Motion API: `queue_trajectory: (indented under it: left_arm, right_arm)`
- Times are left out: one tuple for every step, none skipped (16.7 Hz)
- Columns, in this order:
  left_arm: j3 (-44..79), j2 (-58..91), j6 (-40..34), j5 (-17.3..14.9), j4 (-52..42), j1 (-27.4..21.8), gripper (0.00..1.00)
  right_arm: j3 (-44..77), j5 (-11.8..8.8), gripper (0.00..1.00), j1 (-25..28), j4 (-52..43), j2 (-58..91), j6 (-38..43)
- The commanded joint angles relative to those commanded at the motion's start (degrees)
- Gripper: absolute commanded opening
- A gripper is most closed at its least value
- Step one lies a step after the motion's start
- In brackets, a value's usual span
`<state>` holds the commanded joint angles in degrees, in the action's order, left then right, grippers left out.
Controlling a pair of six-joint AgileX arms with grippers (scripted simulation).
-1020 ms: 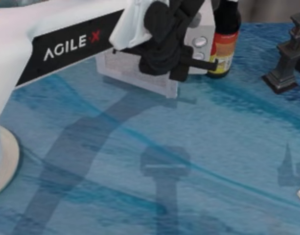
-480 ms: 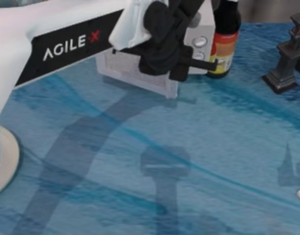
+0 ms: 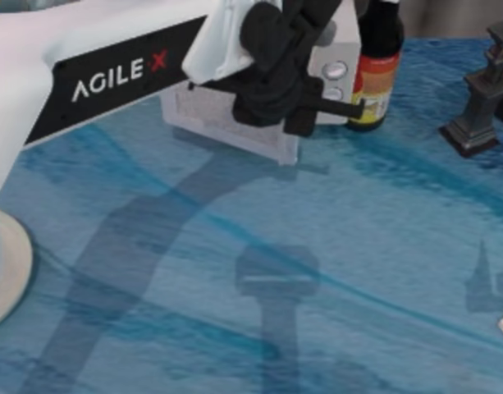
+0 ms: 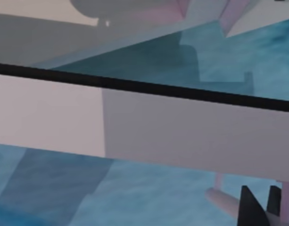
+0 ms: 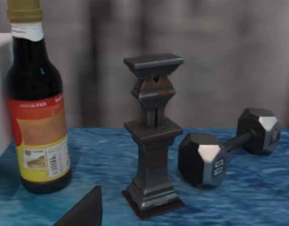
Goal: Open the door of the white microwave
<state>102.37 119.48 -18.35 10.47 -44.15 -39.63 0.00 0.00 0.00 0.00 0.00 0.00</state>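
The left claw (image 3: 329,103) is right up against the front of the white microwave (image 3: 347,33) at the far side of the blue table (image 3: 358,246), its dark body covering the spot where the door (image 3: 226,119) meets the knob panel. Whether that claw is clenched or released, I cannot tell; the fingers are hidden behind the wrist. The door stands swung out from the oven, its grey mesh window angled toward the table's left. A dark bottle (image 5: 38,108) stands just right of the microwave, with a metal stand (image 5: 152,136) and a dumbbell (image 5: 229,146) farther right. The right claw is out of the top view.
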Motion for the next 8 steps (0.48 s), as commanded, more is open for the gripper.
queue_trajectory:
  left_arm:
    - [0.0, 0.0, 0.0, 0.0, 0.0, 0.0, 0.0]
    - [0.0, 0.0, 0.0, 0.0, 0.0, 0.0, 0.0]
    - [0.0, 0.0, 0.0, 0.0, 0.0, 0.0, 0.0]
    - [0.0, 0.0, 0.0, 0.0, 0.0, 0.0, 0.0]
    - [-0.1, 0.2, -0.3, -0.4, 0.0, -0.4, 0.0]
    - [-0.3, 0.1, -0.1, -0.4, 0.1, -0.4, 0.0]
    - [-1.1, -0.3, 0.5, -0.5, 0.3, -0.2, 0.0]
    - [-2.2, -1.0, 1.5, -0.9, 0.7, 0.0, 0.0]
  right_arm:
    - [0.0, 0.0, 1.0, 0.0, 0.0, 0.0, 0.0]
    - [0.0, 0.0, 1.0, 0.0, 0.0, 0.0, 0.0]
    - [0.0, 0.0, 1.0, 0.0, 0.0, 0.0, 0.0]
    - [0.0, 0.0, 1.0, 0.0, 0.0, 0.0, 0.0]
    - [0.0, 0.0, 1.0, 0.0, 0.0, 0.0, 0.0]
    - [0.0, 0.0, 1.0, 0.0, 0.0, 0.0, 0.0]
    - [0.0, 0.0, 1.0, 0.0, 0.0, 0.0, 0.0]
    - [0.0, 0.0, 1.0, 0.0, 0.0, 0.0, 0.0]
